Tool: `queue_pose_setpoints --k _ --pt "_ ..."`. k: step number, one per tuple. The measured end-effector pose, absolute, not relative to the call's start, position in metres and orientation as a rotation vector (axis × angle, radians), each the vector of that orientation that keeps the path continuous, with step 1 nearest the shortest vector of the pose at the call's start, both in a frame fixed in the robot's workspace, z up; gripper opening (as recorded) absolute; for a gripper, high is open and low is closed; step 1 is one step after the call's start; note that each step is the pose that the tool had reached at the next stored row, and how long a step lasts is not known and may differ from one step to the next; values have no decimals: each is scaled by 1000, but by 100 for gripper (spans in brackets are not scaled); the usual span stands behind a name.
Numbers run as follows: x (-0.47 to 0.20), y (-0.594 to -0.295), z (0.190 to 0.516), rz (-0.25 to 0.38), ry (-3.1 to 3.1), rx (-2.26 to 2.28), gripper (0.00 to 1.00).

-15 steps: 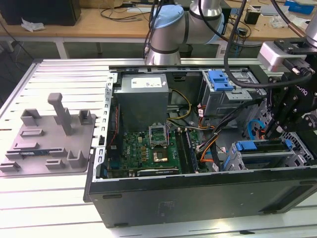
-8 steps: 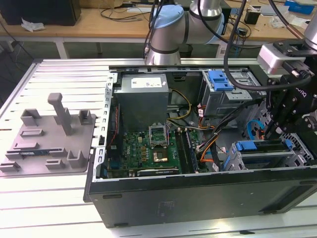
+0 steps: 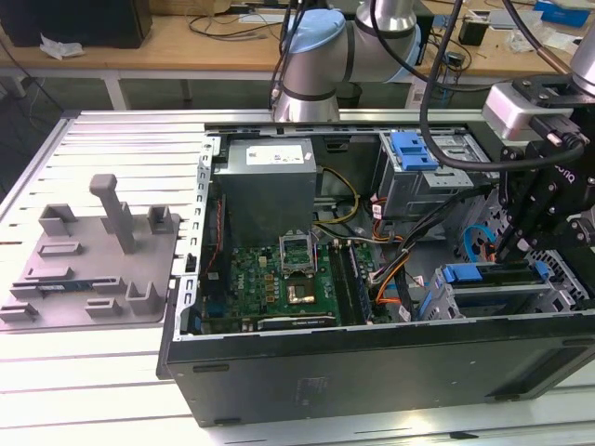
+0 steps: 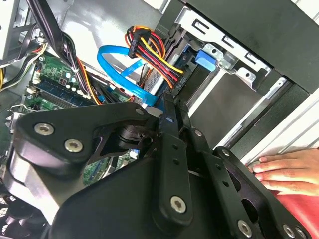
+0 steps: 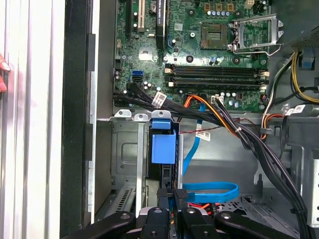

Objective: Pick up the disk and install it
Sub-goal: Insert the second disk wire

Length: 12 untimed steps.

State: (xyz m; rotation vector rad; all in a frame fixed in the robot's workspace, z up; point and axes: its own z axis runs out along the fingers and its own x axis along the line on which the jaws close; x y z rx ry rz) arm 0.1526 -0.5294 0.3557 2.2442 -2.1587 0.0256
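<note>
The disk [image 3: 488,275] sits edge-up in the drive cage [image 3: 437,302] at the exterior view's right of the open computer case, its blue frame showing on top. In the first wrist view the disk's blue frame end [image 5: 163,147] stands in the cage slot, with the dark disk edge running back to my fingers. My gripper [image 3: 507,253] hangs straight over it, and its fingers [image 5: 162,196] look pinched on that edge. In the second wrist view the gripper [image 4: 167,107] reaches toward the disk [image 4: 202,62] beside the metal bracket.
A person's hand [image 4: 279,167] rests outside the case, at the ridged table top. Power cables [image 5: 224,124] and a blue data cable [image 5: 209,191] run beside the slot. The motherboard [image 3: 279,279], power supply [image 3: 270,181] and another blue-fronted bay [image 3: 414,149] share the case. A grey fixture plate [image 3: 93,251] lies outside.
</note>
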Motion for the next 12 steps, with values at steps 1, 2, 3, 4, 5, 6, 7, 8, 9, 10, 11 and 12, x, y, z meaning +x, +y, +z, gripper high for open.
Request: queue_pose_setpoints --k 1,2,3,4,5,6,7,8,9,10,11,12 --pt "153 -529 356 26 -2159 2244 16" --pt "153 -529 356 26 -2159 2245 16" --pt "153 -529 355 29 -2160 2246 16" --pt "153 -529 355 31 -2161 2247 16" --pt "153 -529 355 33 -2162 2247 16" --pt "153 -529 355 34 -2162 2248 16" --pt "153 -529 355 35 -2163 2248 16" --pt "152 -529 355 36 -2163 2248 16" --pt "152 -529 354 36 -2164 2249 16" --pt "151 -529 354 36 -2164 2249 16" --pt "151 -529 354 37 -2164 2249 16" --pt "151 -529 354 38 -2164 2249 16"
